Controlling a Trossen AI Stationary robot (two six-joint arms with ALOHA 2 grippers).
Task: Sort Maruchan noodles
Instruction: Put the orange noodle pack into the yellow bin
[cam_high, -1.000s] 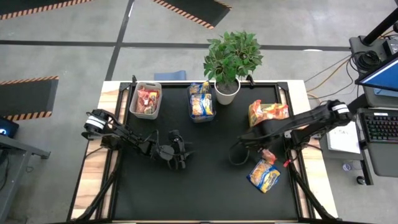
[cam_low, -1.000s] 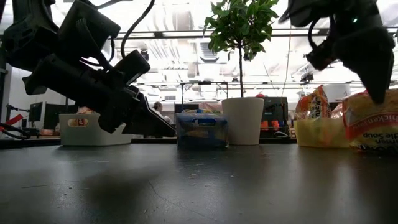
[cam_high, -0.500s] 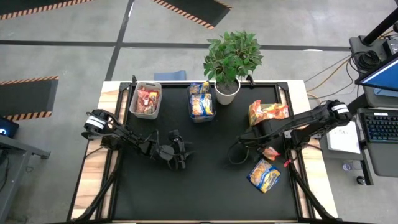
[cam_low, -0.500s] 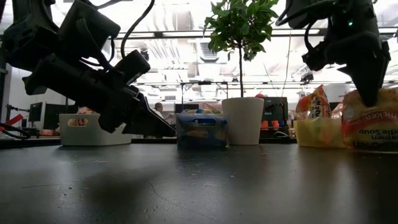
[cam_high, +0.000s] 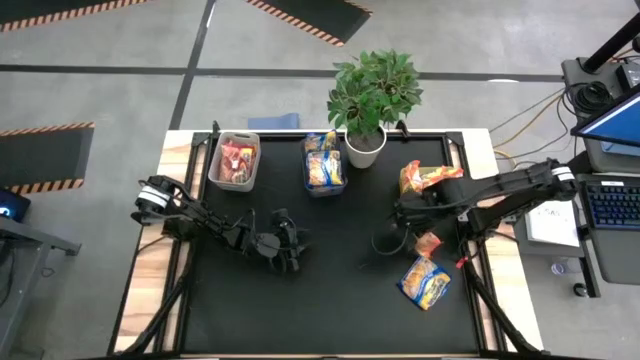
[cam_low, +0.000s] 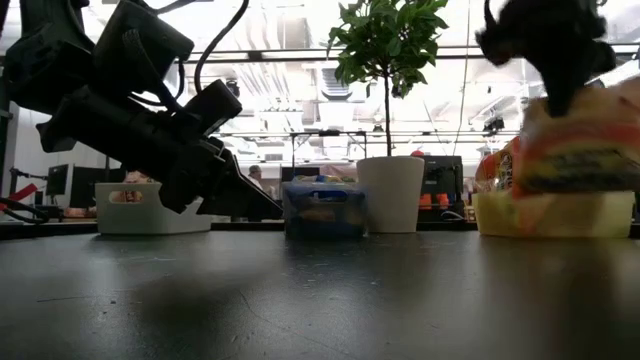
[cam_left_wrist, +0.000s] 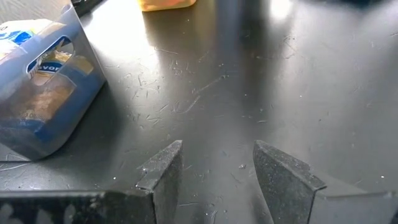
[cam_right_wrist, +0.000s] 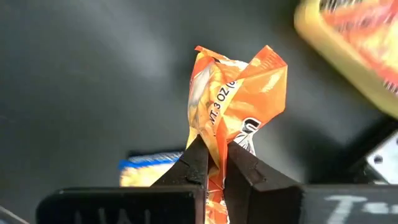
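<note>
Orange plastic crinkles between the closed fingers of the right gripper (cam_right_wrist: 214, 163), which pinches an orange noodle packet (cam_right_wrist: 233, 93) by one edge and holds it above the black table (cam_high: 330, 290). From overhead that packet (cam_high: 429, 243) shows only as a small orange scrap under the right arm, between the yellow bin (cam_high: 430, 182) heaped with orange packets and a blue-and-yellow packet (cam_high: 424, 281) lying flat near the table's right edge. The level view blurs the lifted packet in front of the yellow bin (cam_low: 550, 212). The left gripper (cam_high: 285, 250) waits over the left-centre of the table; its own wrist camera shows its fingers (cam_left_wrist: 163, 171) spread apart with nothing between them, a gap the overhead view does not make clear. A blue bin (cam_high: 324, 168) of blue-and-yellow packets and a grey bin (cam_high: 234, 160) of red ones stand along the far edge, beside a potted plant (cam_high: 370, 95).
</note>
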